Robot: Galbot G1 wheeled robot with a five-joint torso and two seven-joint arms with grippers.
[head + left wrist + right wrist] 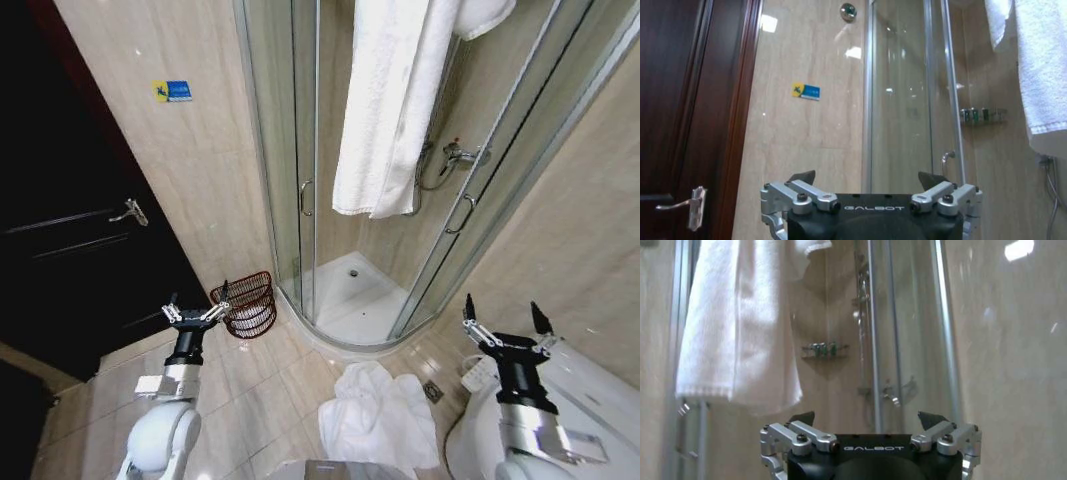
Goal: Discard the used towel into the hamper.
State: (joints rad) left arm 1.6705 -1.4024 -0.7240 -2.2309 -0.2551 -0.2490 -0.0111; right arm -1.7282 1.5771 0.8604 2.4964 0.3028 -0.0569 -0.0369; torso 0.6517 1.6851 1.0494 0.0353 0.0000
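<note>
A crumpled white towel (375,415) lies on the tiled floor in front of me, between my two arms. The hamper (247,305), a dark red-brown wire basket, stands on the floor against the wall, left of the shower cabin. My left gripper (198,296) (867,177) is raised and open just left of the hamper, holding nothing. Off to the right, above the toilet, my right gripper (501,306) (867,416) is also raised, open and empty. A second white towel (385,100) (740,325) hangs over the shower door.
The glass shower cabin (300,150) with its white tray (355,290) fills the corner ahead. A dark door with a lever handle (130,211) (695,204) is on the left. The white toilet (590,390) is at the right, and a floor drain (433,391) lies beside the towel.
</note>
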